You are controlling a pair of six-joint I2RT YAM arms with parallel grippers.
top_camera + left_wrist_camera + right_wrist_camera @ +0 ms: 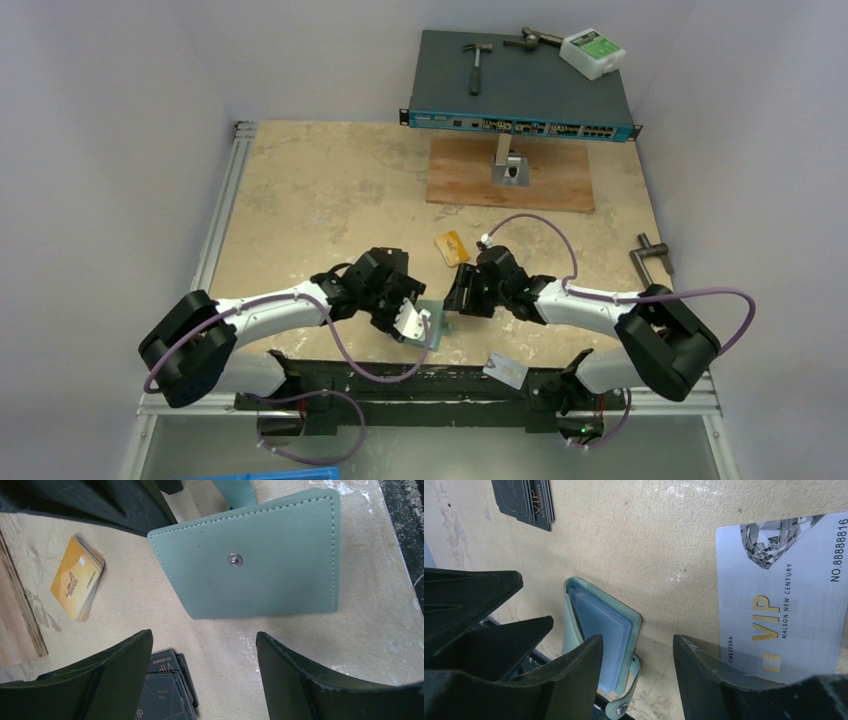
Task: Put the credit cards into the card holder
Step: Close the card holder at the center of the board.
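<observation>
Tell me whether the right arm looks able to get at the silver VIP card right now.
Probably yes. The silver VIP card lies flat and uncovered on the table beside the open right tool, with nothing between them; the teal wallet sits off to the other side.

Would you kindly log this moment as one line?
left tool open; right tool open; wallet between them, ungripped; silver card loose; orange cards loose
</observation>
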